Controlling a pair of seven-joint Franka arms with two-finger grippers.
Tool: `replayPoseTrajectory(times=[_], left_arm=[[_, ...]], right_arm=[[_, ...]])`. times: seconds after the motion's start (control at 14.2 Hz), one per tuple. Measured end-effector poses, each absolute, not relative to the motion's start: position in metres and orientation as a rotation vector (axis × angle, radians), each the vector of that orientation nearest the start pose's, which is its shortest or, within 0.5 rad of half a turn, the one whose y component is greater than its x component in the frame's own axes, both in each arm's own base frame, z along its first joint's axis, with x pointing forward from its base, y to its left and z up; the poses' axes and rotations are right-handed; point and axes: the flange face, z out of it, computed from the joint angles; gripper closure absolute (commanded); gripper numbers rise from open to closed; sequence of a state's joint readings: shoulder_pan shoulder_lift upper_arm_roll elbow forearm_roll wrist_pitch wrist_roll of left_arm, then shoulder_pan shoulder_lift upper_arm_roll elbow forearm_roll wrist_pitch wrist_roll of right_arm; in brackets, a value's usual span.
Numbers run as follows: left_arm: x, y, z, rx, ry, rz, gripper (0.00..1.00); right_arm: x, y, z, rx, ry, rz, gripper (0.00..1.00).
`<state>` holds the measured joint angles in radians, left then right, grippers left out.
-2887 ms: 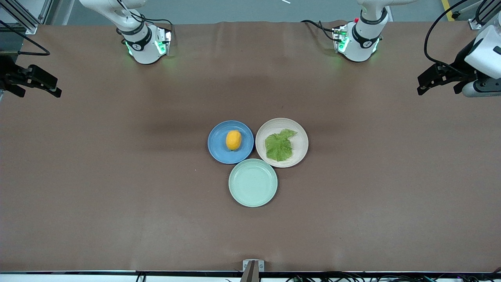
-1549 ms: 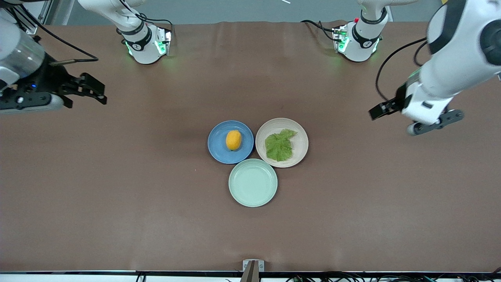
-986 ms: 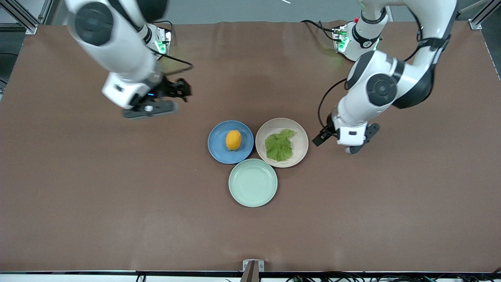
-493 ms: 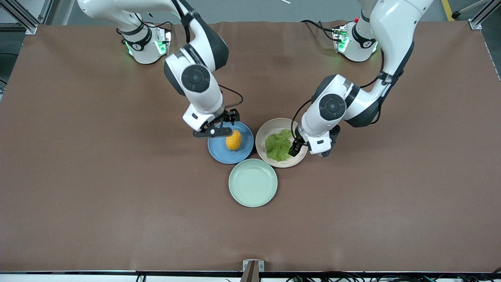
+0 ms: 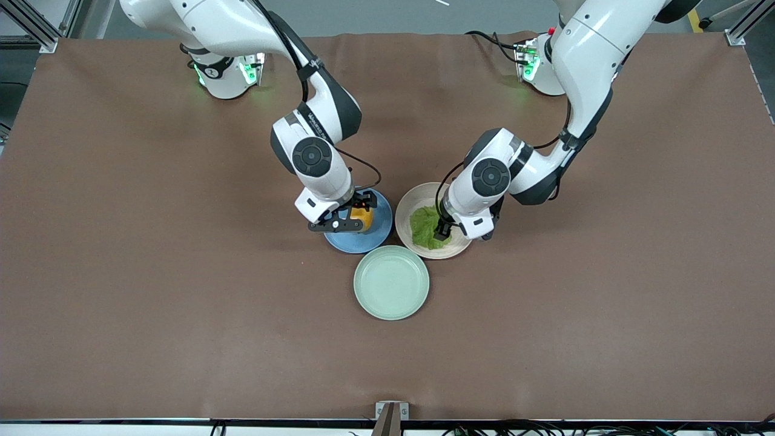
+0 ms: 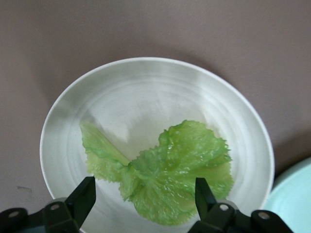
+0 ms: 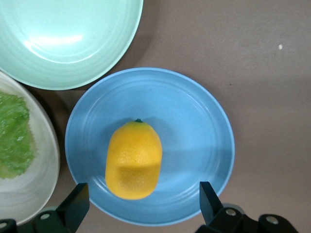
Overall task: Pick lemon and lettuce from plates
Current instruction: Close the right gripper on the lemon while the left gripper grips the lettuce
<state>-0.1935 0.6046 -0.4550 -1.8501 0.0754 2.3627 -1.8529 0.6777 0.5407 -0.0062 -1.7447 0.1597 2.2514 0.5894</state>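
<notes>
The lemon (image 5: 362, 214) lies on the blue plate (image 5: 356, 243). My right gripper (image 5: 357, 219) is open and hangs low over it. In the right wrist view the lemon (image 7: 133, 159) lies on the blue plate (image 7: 194, 121) between my open fingers (image 7: 77, 201), untouched. The lettuce (image 5: 425, 227) lies on the beige plate (image 5: 418, 195). My left gripper (image 5: 446, 229) is open just above it. In the left wrist view the lettuce (image 6: 170, 172) sits in the beige plate (image 6: 146, 92) between my open fingertips (image 6: 204, 194), untouched.
An empty pale mint-green plate (image 5: 391, 283) touches both plates, nearer to the front camera; it also shows in the right wrist view (image 7: 63, 34). Brown table (image 5: 181, 303) lies bare all around the three plates.
Both arms swung in from the table's ends and came down over the plates. The right gripper now straddles the lemon and the left gripper the lettuce. Lemon and lettuce have not moved.
</notes>
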Motion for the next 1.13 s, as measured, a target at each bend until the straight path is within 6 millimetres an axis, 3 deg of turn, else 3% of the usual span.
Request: replayPoseTrajectory(times=[0.42,0.49,0.63,0.85,0.99,1.13], left_arm=[[0.518,-0.370,0.198,-2.560,-1.801,0.359,0.29],[0.518,-0.371,0.196,-2.558,-1.803,0.362,0.34],[0.520,-0.371,0.193,-2.554,-1.808,0.369,0.46],[0.523,-0.372,0.187,-2.554,-1.801,0.369,0.77],[0.528,-0.372,0.190,-2.567,-1.802,0.351,0.97],[0.535,-0.371,0.196,-2.575,-1.818,0.339,1.00]], right_arm=[[0.503,0.436,0.219,-3.062,0.064,0.125,0.01],[0.502,0.437,0.212,-3.063,0.061,0.124,0.09],[0.501,0.438,0.204,-3.066,0.061,0.126,0.37],[0.505,0.435,0.203,-3.068,0.070,0.122,0.71],[0.506,0.435,0.204,-3.067,0.072,0.119,0.79],[0.508,0.435,0.207,-3.064,0.072,0.112,0.79]])
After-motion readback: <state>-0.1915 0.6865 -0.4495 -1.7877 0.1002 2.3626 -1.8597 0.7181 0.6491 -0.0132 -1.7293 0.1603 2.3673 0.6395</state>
